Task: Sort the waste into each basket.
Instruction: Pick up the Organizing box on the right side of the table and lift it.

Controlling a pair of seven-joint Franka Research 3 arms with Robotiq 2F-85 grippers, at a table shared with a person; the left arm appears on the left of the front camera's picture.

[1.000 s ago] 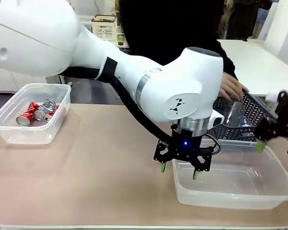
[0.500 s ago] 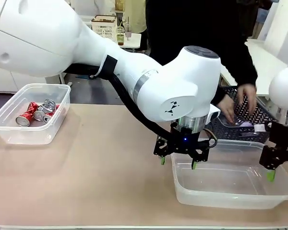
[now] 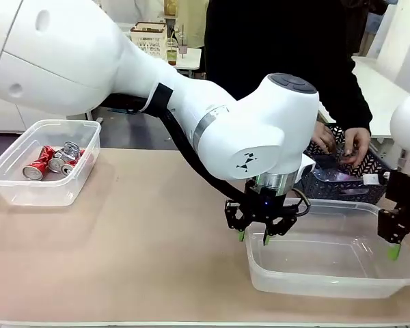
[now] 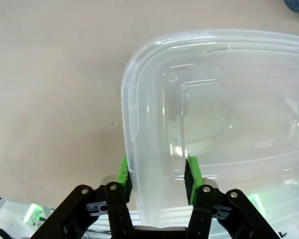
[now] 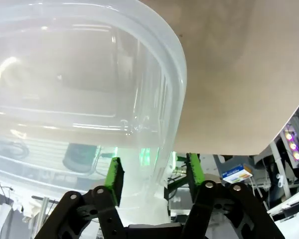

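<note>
The waste I can see is several red-and-silver cans [image 3: 51, 162] lying in the clear basket [image 3: 27, 195] at the left. A second clear basket [image 3: 314, 290] stands at the right with nothing in it. My left gripper [image 3: 253, 237] reaches across to its left end. In the left wrist view this gripper [image 4: 157, 174] has its green pads astride the rolled rim [image 4: 139, 74], one outside and one inside. My right gripper [image 3: 404, 247] hangs at the right end. In the right wrist view its [image 5: 154, 179] pads straddle the rim [image 5: 174, 64] with gaps on both sides.
A dark lattice basket [image 3: 342, 186] stands just behind the right basket, and the person's hands [image 3: 355, 143] are over it. The left arm's big elbow spans the table's middle. Bare tabletop [image 3: 137, 232] lies between the two clear baskets.
My left gripper's fingers have partly closed around the right basket's left rim. My right gripper has come down to the right end and narrowed. The person's hands have shifted over the dark basket.
</note>
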